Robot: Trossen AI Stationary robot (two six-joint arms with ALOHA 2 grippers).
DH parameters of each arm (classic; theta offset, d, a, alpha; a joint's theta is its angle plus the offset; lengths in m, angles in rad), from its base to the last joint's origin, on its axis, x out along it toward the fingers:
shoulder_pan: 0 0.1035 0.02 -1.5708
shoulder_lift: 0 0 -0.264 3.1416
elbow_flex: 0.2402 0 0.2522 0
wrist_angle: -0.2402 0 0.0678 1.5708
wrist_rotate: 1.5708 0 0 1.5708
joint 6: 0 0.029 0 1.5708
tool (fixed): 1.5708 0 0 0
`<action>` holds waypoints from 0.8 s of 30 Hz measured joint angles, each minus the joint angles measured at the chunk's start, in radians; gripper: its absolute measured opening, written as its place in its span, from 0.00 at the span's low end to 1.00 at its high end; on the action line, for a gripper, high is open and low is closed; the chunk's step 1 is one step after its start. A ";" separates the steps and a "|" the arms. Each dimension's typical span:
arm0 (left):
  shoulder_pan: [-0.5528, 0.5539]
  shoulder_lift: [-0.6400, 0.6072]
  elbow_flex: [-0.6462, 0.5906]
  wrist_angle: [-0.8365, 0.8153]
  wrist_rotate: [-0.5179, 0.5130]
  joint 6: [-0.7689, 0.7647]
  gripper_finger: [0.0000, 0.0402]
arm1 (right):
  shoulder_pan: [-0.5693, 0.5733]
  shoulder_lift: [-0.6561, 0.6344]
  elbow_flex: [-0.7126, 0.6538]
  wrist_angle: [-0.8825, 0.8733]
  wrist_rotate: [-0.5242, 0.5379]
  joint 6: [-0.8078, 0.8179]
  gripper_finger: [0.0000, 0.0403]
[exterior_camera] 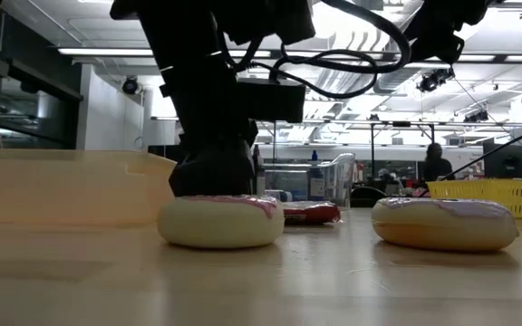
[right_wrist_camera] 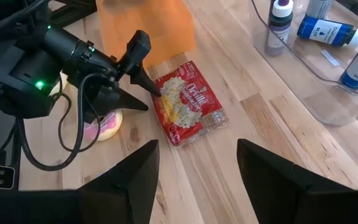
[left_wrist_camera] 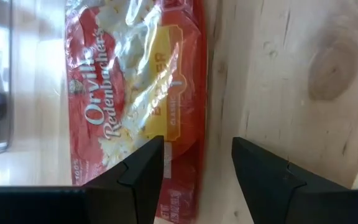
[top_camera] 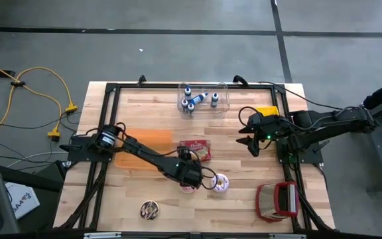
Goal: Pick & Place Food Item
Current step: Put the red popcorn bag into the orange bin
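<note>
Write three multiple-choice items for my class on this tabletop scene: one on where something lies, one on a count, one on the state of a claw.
1. Where is the popcorn bag?
A. inside the clear bin
B. on the bare wood near the table's middle
C. in the yellow basket

2. How many pink-frosted donuts lie on the table?
A. two
B. four
C. none

3. How does the left claw stand?
A. shut on a bottle
B. out of sight
C. open by the popcorn bag, gripping nothing

Answers:
1 B, since the popcorn bag lies flat on the table, apart from the clear bin.
2 A, since one donut sits under the left arm and a second donut lies beside it.
3 C, since the left claw shows a clear gap between its fingers with nothing in it.
</note>
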State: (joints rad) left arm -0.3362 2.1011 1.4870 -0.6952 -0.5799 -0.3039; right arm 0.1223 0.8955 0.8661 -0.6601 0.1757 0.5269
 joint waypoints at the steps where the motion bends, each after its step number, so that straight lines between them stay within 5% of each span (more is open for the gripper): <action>1: 0.000 0.002 0.000 -0.001 -0.004 0.000 0.46 | 0.000 0.000 0.000 0.000 0.000 0.000 0.51; 14: -0.002 0.017 0.001 -0.008 -0.049 0.011 0.46 | 0.000 0.000 0.000 0.000 0.000 0.000 0.51; 24: 0.002 -0.012 -0.002 -0.022 0.029 0.000 0.46 | 0.000 0.000 0.000 -0.001 0.000 0.000 0.51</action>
State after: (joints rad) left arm -0.3340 2.0894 1.4845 -0.7176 -0.5506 -0.3042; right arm 0.1219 0.8956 0.8661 -0.6609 0.1761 0.5270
